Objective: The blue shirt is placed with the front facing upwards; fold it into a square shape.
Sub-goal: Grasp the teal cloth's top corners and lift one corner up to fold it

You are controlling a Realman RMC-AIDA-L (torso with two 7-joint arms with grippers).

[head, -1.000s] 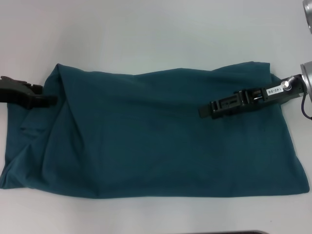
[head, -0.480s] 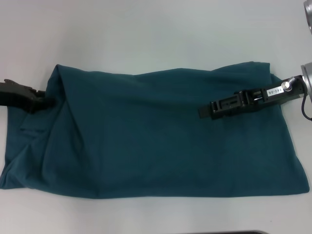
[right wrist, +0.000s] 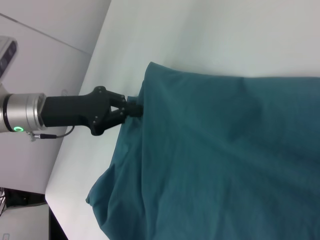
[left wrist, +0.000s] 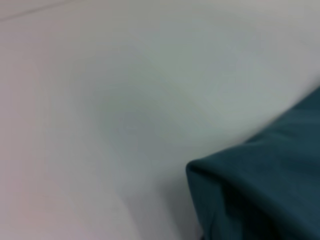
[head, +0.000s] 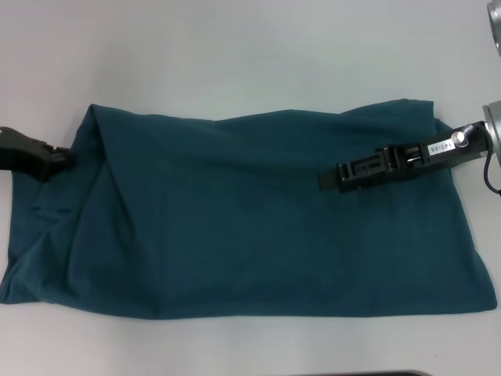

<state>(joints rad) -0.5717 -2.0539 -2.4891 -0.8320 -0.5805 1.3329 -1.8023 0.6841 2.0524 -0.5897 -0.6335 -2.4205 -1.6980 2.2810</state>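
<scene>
The blue shirt [head: 235,219] lies on the white table as a wide, flat folded rectangle, with no lettering showing. Its left end is creased and bunched. My left gripper [head: 63,157] is shut at the shirt's upper left edge, low over the table, its tip on the cloth. The right wrist view shows that gripper [right wrist: 134,108] with its tips meeting at the hem of the shirt [right wrist: 225,160]. My right gripper [head: 325,180] hovers over the shirt's right part, pointing left. The left wrist view shows only a folded corner of the shirt [left wrist: 265,185].
The white table [head: 235,55] extends bare beyond the shirt at the back and front. A dark strip [head: 368,374] runs along the front edge. In the right wrist view the table's edge [right wrist: 75,150] drops off behind the left arm.
My left gripper has slid left, its tip still on the shirt's upper left part. The shirt and the right arm have stayed put.
</scene>
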